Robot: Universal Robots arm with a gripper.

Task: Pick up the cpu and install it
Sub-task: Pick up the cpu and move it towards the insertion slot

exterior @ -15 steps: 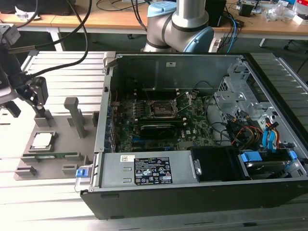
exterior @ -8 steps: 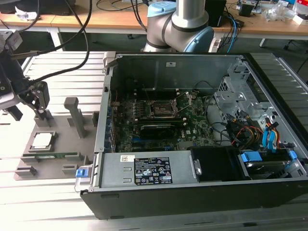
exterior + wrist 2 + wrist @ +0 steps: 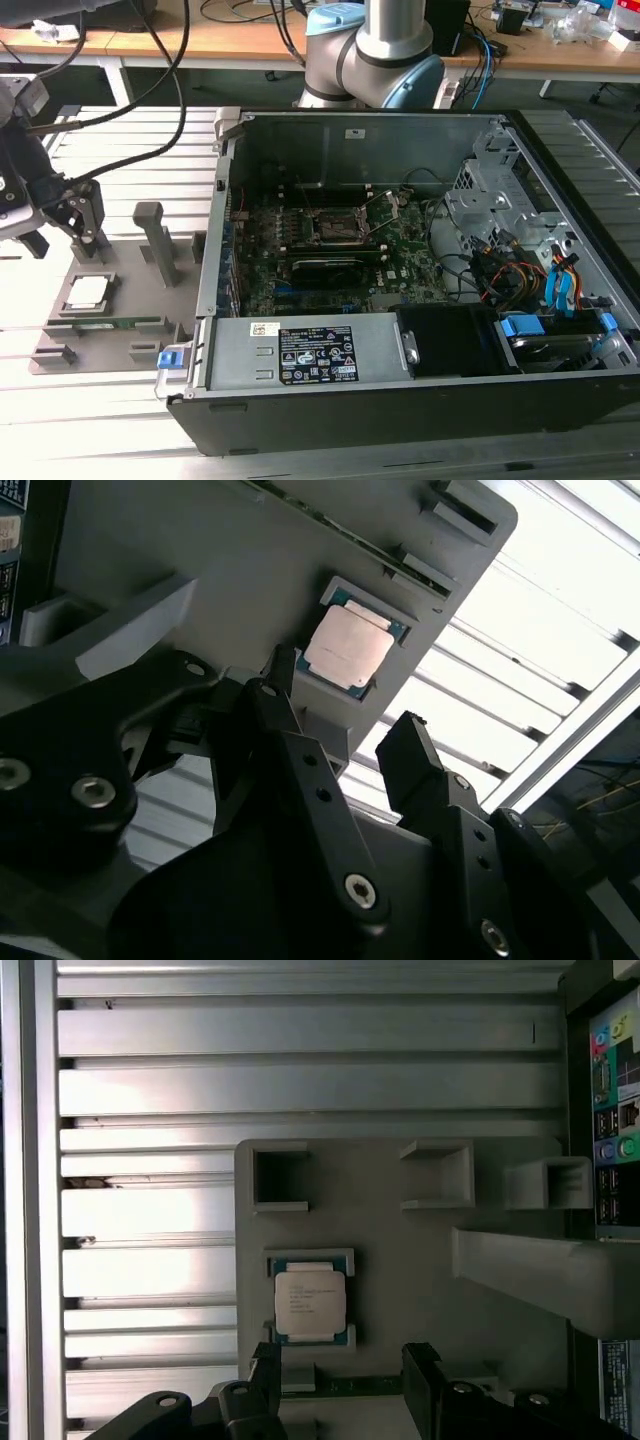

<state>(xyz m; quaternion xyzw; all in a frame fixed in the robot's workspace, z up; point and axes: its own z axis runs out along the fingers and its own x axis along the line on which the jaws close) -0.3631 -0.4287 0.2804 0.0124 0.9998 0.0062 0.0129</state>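
Clearly spread and holding nothing, the gripper's [image 3: 88,238] jaws hang above the cpu [image 3: 88,291], which lies flat in its recess on the grey fixture plate [image 3: 130,340]. Both wrist views show its silvery top just beyond the black fingertips [image 3: 422,1375]. The exterior view adds the open computer case [image 3: 400,400] beside the plate, its black socket [image 3: 335,228] well apart from the chip.

The cpu [image 3: 88,292] lies in a recess on the fixture plate [image 3: 120,345], just beside the computer case [image 3: 400,420], on the exterior view's left. The gripper [image 3: 88,248] hangs above the cpu, apart from it. The socket [image 3: 340,228] lies inside the case, near its middle.
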